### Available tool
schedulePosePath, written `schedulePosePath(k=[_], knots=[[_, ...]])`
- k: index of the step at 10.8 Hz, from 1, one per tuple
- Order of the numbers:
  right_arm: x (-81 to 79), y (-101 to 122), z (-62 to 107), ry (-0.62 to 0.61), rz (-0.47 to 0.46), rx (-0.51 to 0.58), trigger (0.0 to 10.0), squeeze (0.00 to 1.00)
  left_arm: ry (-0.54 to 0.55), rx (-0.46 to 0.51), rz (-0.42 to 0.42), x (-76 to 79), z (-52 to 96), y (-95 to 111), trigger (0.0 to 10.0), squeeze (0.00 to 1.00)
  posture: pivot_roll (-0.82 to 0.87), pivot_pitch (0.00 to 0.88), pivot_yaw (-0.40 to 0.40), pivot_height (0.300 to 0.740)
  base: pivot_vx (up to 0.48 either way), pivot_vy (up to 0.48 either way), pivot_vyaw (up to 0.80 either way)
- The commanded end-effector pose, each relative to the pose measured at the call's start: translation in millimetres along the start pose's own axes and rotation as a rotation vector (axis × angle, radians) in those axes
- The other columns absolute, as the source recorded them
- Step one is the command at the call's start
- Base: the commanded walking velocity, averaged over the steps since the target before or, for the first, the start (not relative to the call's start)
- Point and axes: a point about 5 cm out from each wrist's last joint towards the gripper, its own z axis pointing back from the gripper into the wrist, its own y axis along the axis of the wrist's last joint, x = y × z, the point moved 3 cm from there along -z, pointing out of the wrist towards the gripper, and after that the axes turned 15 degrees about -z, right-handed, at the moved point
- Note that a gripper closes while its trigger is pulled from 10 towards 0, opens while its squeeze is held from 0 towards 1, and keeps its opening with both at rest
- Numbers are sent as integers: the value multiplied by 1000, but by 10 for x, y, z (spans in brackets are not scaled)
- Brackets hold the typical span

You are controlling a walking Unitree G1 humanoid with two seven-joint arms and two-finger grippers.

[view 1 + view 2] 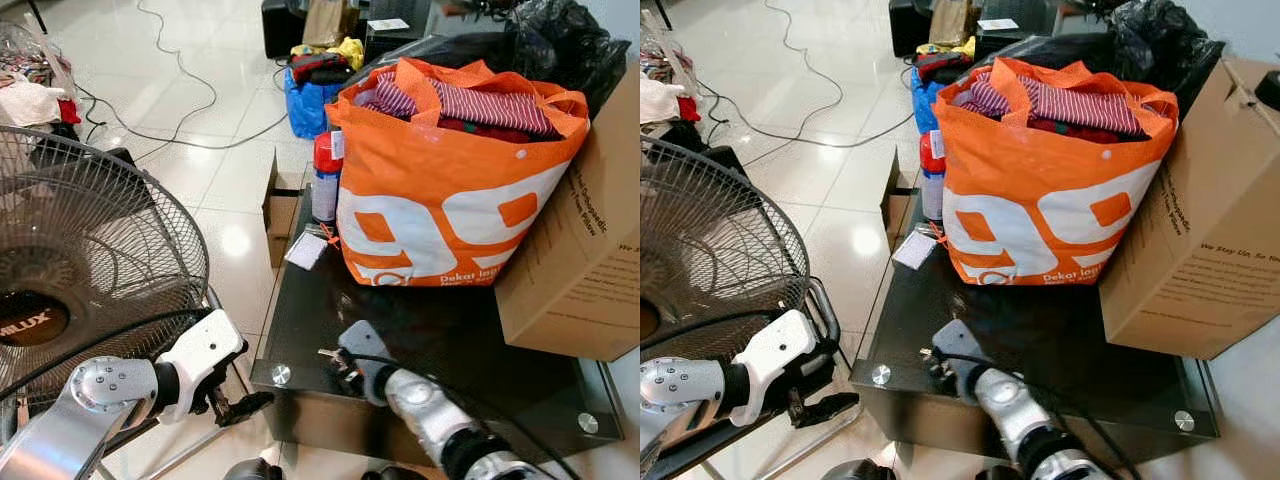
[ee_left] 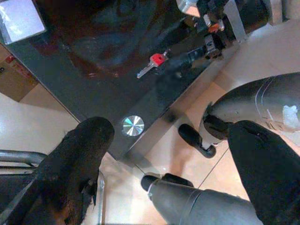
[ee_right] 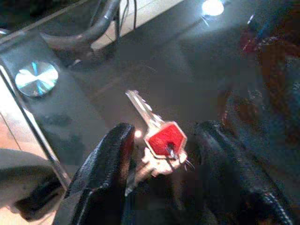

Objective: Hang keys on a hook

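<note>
A silver key with a red head (image 3: 164, 138) lies with its bunch on the black glass table (image 1: 420, 330), near the front left corner. My right gripper (image 3: 166, 133) reaches down over it, open, one black finger (image 3: 110, 159) on each side of the red head and a gap on both sides. From the head, the gripper (image 1: 336, 360) and keys (image 1: 328, 354) sit just inside the table's front edge. The left wrist view also catches the key (image 2: 157, 60) on the glass. My left gripper (image 1: 245, 405) hangs open and empty below that corner, beside the fan.
A full orange shopping bag (image 1: 450, 190) and a cardboard box (image 1: 590, 260) fill the back and right of the table. A spray can (image 1: 326, 175) and a white card (image 1: 306, 250) stand at its left edge. A floor fan (image 1: 80, 270) is close on the left; cables (image 1: 180, 130) cross the tiles.
</note>
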Motion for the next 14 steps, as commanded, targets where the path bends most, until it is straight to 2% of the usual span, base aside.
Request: schedulePosePath(k=[1, 2, 3, 4, 9, 11, 14], knots=[[-3, 61, 4, 17, 25, 22, 4863, 0, -12, 7, -18, 0, 17, 52, 10000, 0, 69, 52, 18, 740, 0, 0, 0], [15, 95, 12, 26, 26, 31, 4902, 0, -14, 8, -19, 2, 18, 57, 10000, 0, 69, 52, 18, 740, 0, 0, 0], [48, 200, 31, 62, 32, 61, 8275, 0, -14, 12, -14, 0, -10, 58, 10000, 0, 67, 34, 11, 740, 0, 0, 0], [62, 221, 40, 72, 42, 62, 10000, 0, -14, 13, -13, -4, -20, 57, 10000, 0, 66, 30, 10, 740, 0, 0, 0], [78, 141, 61, 124, 103, -25, 10000, 0, -28, 2, -13, -9, -54, -23, 10000, 0, 68, 19, 9, 740, 0, 0, 0], [56, 76, 105, 206, 135, -80, 10000, 0, -31, 7, -11, -17, -92, -28, 10000, 0, 67, 14, 9, 740, 0, 0, 0], [171, 132, 92, 108, 127, -58, 10000, 0, -34, 7, -11, -22, -100, -48, 10000, 0, 68, 17, 12, 740, 0, 0, 0]])
